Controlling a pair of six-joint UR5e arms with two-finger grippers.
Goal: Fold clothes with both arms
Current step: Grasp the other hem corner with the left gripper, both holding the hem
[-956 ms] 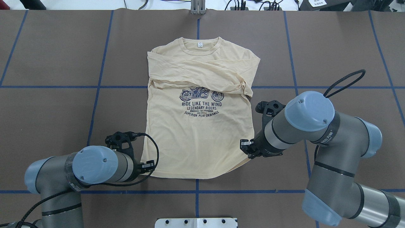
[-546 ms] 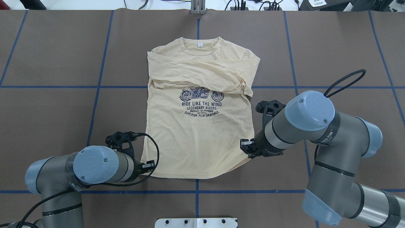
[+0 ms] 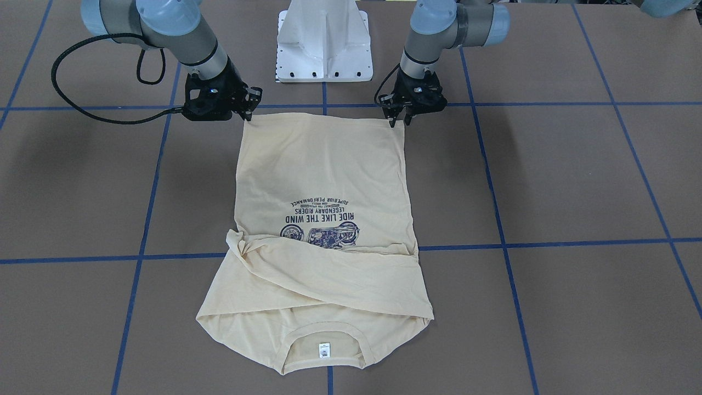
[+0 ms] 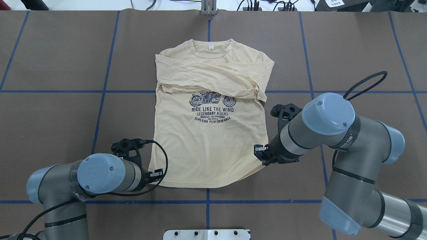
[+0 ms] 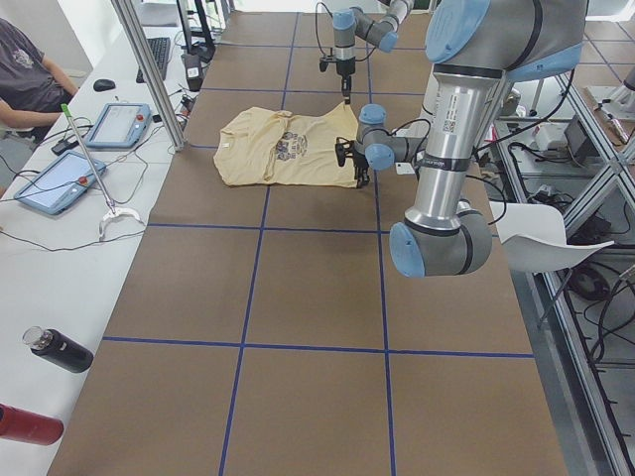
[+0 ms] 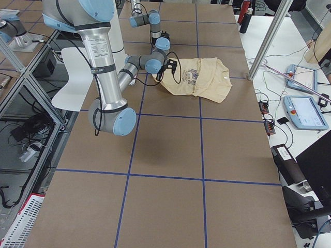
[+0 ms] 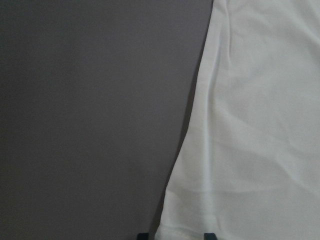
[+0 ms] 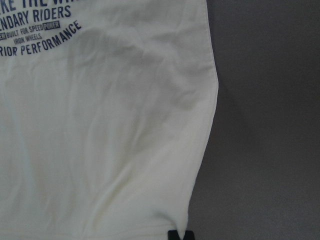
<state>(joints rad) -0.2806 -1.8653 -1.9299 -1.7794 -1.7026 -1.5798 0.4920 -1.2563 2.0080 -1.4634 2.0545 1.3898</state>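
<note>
The clothes are one cream-yellow T-shirt (image 4: 206, 146) lying flat, print up, in the middle of the table (image 4: 60, 60), neck label (image 4: 210, 47) at the far end. Both sleeves are folded across the chest above the navy motorcycle print (image 4: 212, 106). My left gripper (image 4: 159, 175) sits at the near left hem corner; in the left wrist view its fingertips (image 7: 142, 236) stand apart with the hem edge between them. My right gripper (image 4: 258, 156) is at the near right hem corner, shut on the shirt's edge (image 8: 200, 165), fingertips (image 8: 173, 235) close together.
The white pedestal base (image 3: 323, 44) stands just in front of the near hem. Blue tape lines (image 4: 105, 91) cross the brown table. A metal post (image 4: 208, 8) is at the far edge. Tablets and bottles (image 5: 60, 349) are on the side bench.
The right arm has barely moved, gripper still at the hem corner. The left arm and the shirt have barely moved.
</note>
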